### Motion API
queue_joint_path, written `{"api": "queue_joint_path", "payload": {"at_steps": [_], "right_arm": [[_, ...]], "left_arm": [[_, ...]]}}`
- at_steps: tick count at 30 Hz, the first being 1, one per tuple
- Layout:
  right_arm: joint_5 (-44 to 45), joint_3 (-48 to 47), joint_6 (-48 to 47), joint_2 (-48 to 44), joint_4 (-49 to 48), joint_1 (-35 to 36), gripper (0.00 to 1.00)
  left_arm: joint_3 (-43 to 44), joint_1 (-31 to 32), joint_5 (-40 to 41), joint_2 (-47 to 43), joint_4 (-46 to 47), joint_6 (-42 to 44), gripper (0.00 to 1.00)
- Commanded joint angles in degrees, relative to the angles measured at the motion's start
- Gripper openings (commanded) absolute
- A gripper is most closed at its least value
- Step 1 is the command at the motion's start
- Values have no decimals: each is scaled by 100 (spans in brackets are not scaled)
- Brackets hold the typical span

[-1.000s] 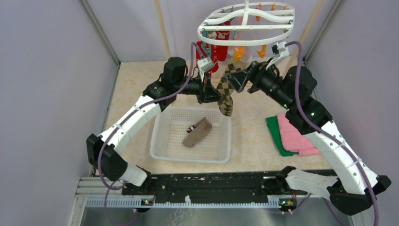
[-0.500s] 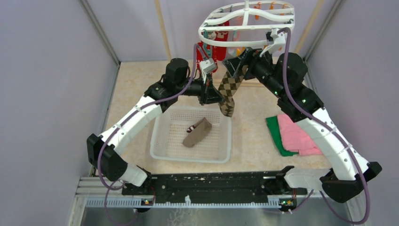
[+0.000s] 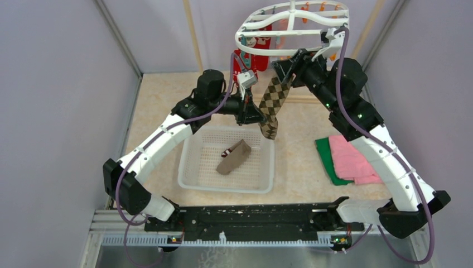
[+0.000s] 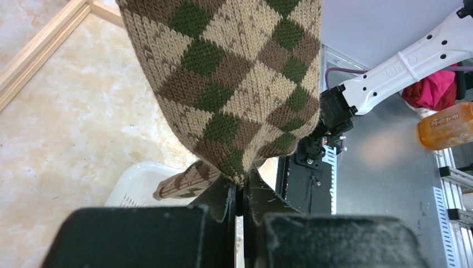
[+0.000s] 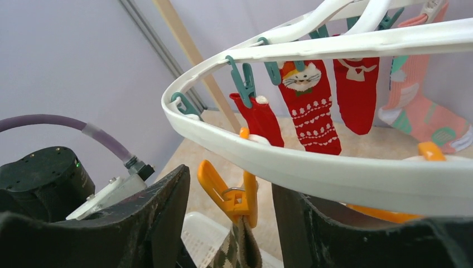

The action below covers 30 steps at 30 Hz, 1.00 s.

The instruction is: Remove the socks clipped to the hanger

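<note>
A brown-tan argyle sock [image 3: 273, 106] hangs from an orange clip [image 5: 234, 192] under the white oval hanger [image 3: 293, 27]. My left gripper [image 3: 261, 118] is shut on the sock's lower end [image 4: 234, 106]. My right gripper [image 5: 231, 223] is open, its two fingers on either side of the orange clip without pressing it; in the top view it [image 3: 289, 66] sits just under the hanger's front rim. Red socks [image 5: 309, 106] with white patterns and a pink sock [image 5: 415, 95] with teal patches hang from teal clips at the far side. A plain brown sock [image 3: 234, 156] lies in the basket.
A white mesh basket [image 3: 192, 162] stands on the table under my left gripper. Folded pink and green cloths [image 3: 343, 159] lie at the right. Wooden rack posts [image 3: 192, 33] rise behind the hanger. Grey walls close in both sides.
My right arm has risen and moved back toward the hanger, bringing its open fingers around the orange clip. My left gripper has kept its hold on the sock, almost still.
</note>
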<state>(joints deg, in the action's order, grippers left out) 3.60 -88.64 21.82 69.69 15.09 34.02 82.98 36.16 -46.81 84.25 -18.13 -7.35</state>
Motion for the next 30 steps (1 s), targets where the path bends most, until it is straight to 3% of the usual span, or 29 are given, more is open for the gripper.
{"api": "queue_joint_path", "payload": {"at_steps": [1, 9, 13, 14, 20, 30], "right_arm": [[96, -272, -33, 35, -359, -78, 53], [29, -377, 4, 110, -436, -141, 30], [-27, -450, 33, 131, -392, -209, 4], [-71, -478, 48, 137, -375, -238, 2], [-184, -567, 32, 113, -222, -339, 0], [-94, -373, -84, -249, 340, -743, 0]], "left_arm": [[-53, 36, -3, -242, 74, 139, 0], [-10, 33, 25, -224, 55, 147, 0], [-17, 36, 76, -226, -14, 232, 0], [-25, 33, 105, -235, -52, 279, 0], [-244, 36, 485, -403, -607, 932, 0], [-1664, 32, 1313, -1294, -1385, 2189, 0]]}}
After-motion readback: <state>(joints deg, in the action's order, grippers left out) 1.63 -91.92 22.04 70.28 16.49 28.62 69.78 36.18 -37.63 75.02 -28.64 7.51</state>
